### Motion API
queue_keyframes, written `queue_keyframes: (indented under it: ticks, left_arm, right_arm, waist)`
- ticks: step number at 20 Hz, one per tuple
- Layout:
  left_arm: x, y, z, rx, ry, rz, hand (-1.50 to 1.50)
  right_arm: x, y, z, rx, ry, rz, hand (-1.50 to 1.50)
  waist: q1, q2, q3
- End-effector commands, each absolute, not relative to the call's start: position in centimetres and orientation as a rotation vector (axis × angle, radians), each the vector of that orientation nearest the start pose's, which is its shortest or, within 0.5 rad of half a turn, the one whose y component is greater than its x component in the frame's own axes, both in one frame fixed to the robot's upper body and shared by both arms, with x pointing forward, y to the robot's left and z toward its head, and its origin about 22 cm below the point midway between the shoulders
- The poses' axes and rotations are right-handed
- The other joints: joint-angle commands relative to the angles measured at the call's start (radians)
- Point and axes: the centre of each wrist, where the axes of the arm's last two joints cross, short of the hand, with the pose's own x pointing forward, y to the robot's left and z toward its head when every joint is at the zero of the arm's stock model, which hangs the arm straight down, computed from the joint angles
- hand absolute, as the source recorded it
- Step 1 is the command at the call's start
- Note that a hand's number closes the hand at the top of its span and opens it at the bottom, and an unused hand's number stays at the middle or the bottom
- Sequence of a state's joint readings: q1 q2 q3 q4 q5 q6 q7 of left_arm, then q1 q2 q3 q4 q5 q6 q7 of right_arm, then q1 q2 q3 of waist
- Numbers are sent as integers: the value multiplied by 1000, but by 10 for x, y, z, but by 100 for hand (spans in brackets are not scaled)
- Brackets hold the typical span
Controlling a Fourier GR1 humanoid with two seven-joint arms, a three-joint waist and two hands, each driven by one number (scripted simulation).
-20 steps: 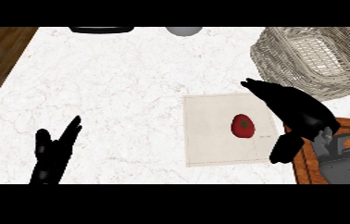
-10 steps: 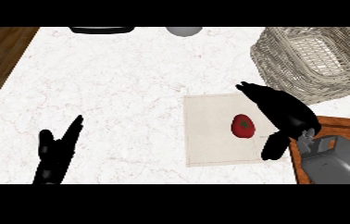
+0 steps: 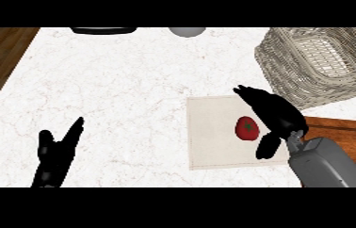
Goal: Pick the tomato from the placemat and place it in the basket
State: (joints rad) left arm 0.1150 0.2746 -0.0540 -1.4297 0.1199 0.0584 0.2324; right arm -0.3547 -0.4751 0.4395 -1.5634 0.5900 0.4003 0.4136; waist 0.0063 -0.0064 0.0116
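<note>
A red tomato (image 3: 246, 127) with a green stem spot lies on the pale square placemat (image 3: 212, 137) right of centre. My right hand (image 3: 278, 116) arches over the tomato's right side, its fingers (image 3: 250, 94) stretched past it toward the far edge of the mat and its thumb (image 3: 267, 146) hanging down just right of it; the hand is open and not closed round the tomato. The woven wicker basket (image 3: 285, 76) stands at the upper right. My left hand (image 3: 55, 156) rests open at the lower left, fingers up.
A dark dish (image 3: 104, 30) and a grey round object (image 3: 186, 31) sit at the counter's far edge. Brown wood shows at the upper left corner (image 3: 14, 48) and beside my right forearm (image 3: 334, 126).
My right hand has slid left and toward me across the mat, from beside the tomato to over its right side. The left hand has stayed put.
</note>
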Motion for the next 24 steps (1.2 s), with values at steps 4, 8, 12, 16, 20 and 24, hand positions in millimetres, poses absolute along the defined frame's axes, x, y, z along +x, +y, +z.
queue_keyframes:
  ticks: [4, 8, 12, 16, 20, 24]
  left_arm:
    - [193, 325, -56, 167, -1013, -25, 0]
    - [210, 298, -37, 166, -1024, -32, 0]
    - [184, 299, -43, 161, -1012, -35, 0]
    - [200, 311, -40, 161, -1011, -36, 0]
    - [203, 300, -51, 146, -1022, -25, 0]
    - [193, 294, -53, 173, -1016, -26, 0]
  right_arm:
    - [297, -201, 63, -631, -1003, 1454, -150]
    - [284, -195, 55, -632, -968, 1466, -150]
    - [283, -211, 45, -613, -967, 1461, -150]
    - [286, -187, 49, -632, -1003, 1430, -150]
    - [304, -197, 34, -623, -1002, 1424, -150]
    - [303, -207, 14, -631, -967, 1464, 150]
  waist:
    - [-2, 7, -12]
    - [-7, 5, -12]
    - [-3, 5, -11]
    - [-7, 5, -12]
    - [-3, 7, -12]
    - [1, 7, -11]
